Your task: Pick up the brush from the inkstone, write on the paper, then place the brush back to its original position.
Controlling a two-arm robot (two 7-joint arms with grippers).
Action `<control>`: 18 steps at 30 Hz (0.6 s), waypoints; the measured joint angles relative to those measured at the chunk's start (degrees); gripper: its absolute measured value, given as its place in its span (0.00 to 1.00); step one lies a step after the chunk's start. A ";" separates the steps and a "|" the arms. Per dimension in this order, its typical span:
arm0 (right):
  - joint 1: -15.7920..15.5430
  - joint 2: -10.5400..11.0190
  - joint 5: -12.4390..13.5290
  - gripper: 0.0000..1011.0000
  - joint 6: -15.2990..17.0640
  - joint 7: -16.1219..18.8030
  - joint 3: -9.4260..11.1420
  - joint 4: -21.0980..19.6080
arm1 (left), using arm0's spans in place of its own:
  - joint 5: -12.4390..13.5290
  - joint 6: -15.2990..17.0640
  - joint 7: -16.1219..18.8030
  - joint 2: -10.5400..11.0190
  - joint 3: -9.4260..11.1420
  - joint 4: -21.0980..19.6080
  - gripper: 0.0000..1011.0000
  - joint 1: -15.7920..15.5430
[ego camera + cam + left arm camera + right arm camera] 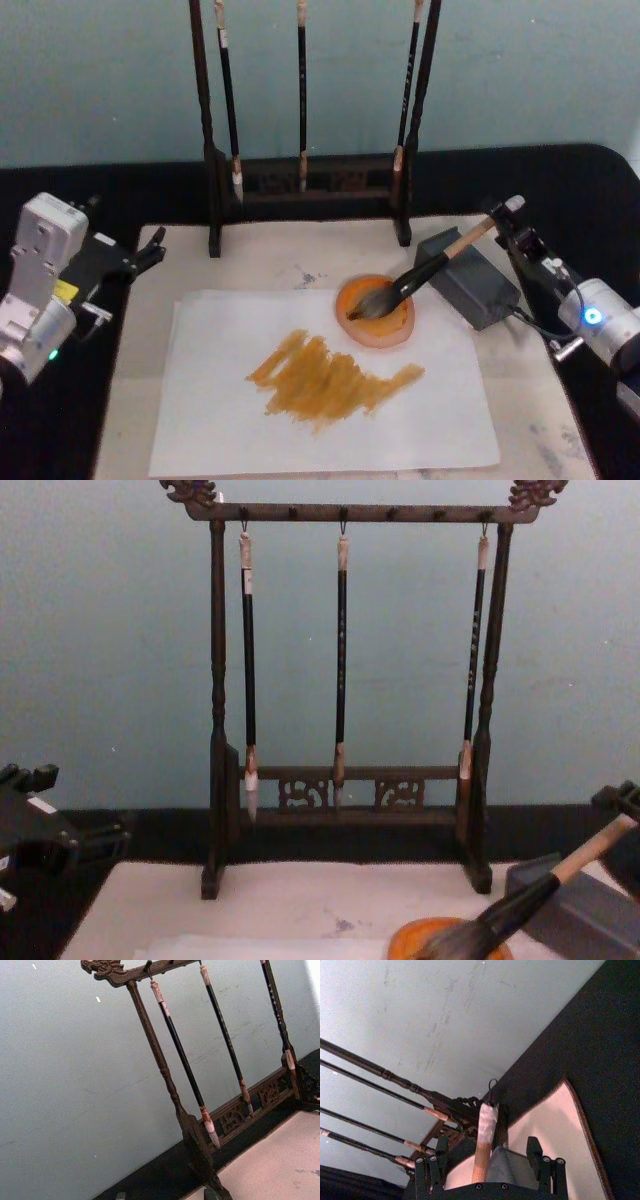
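Paper first: wide pale cream sheet of paper (220,420) spans lower centre of the head view, with a broad orange-brown scribble (330,380) across its middle, but the writing step is still to come. Thick brush with pale wooden handle, black collar and bushy grey-brown bristles (425,268) lies tilted right of centre. Its bristles are in the round orange dish (400,332) at the paper's upper right, and its handle is propped on the dark grey block (485,290) just beside the dish. Reads as set down on its rest. Right gripper (486,1150) is at the handle's taped top end, jaws spread with a gap on both sides, holding nothing. My read: that arm has yet to grasp the brush, write and put it back. Move straight in and close on the handle, or it could nudge the end and roll the brush off the block. Left gripper (148,252) is parked at middle left, off the paper and well apart from the brush; its jaws are open and empty. Dark carved wooden rack (305,188) with three thin black-handled brushes (301,100) stands across the top, behind the dish, near any upward exit. Pale felt mat (545,430) lies under it all.
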 joint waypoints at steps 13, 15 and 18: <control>4.40 -0.44 0.24 0.99 -0.81 1.60 -1.93 4.98 | 0.00 0.00 0.00 0.00 0.00 0.00 1.00 0.00; 4.31 -0.43 0.23 0.99 -0.80 1.57 -1.88 4.87 | 0.00 0.00 0.00 0.00 0.00 0.00 1.00 0.00; 4.17 -0.43 0.24 0.99 -0.77 1.52 -1.81 4.69 | 0.00 0.00 0.00 0.00 0.00 0.00 1.00 0.00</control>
